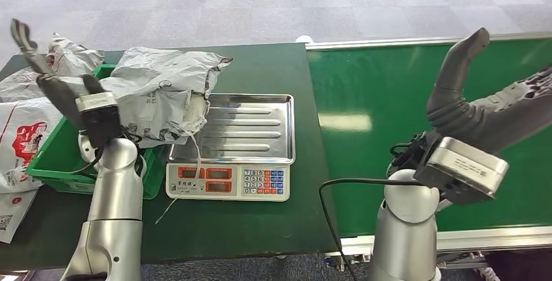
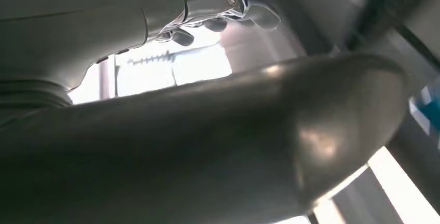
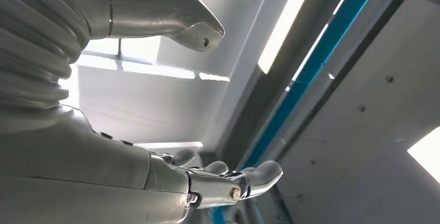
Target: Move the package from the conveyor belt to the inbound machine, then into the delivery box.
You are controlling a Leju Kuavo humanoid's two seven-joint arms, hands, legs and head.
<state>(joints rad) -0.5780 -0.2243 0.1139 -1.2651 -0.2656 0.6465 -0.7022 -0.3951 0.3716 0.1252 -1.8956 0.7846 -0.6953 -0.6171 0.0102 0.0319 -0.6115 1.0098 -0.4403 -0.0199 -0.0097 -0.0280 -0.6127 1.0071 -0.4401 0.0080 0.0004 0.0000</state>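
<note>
Grey package (image 1: 166, 92) lies crumpled across rim of green box (image 1: 49, 157), one end spilling onto scale tray (image 1: 250, 131) on tabletop (image 1: 260, 66). Left hand (image 1: 58, 89) raised over box, fingers spread, grasping nothing; right hand (image 1: 482, 108) up over conveyor belt (image 1: 364, 118), released, thumb and fingers apart. You can expect soft, light, slippery plastic mailer; likely sags when lifted. Take hold at bulky middle, not loose torn edge near scale

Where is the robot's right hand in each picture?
Head view: right hand on the right, raised over the green conveyor belt, open.
Left wrist view: not in it.
Right wrist view: right hand up close, empty, against the ceiling.
Shared landmark: its grey thumb.
</note>
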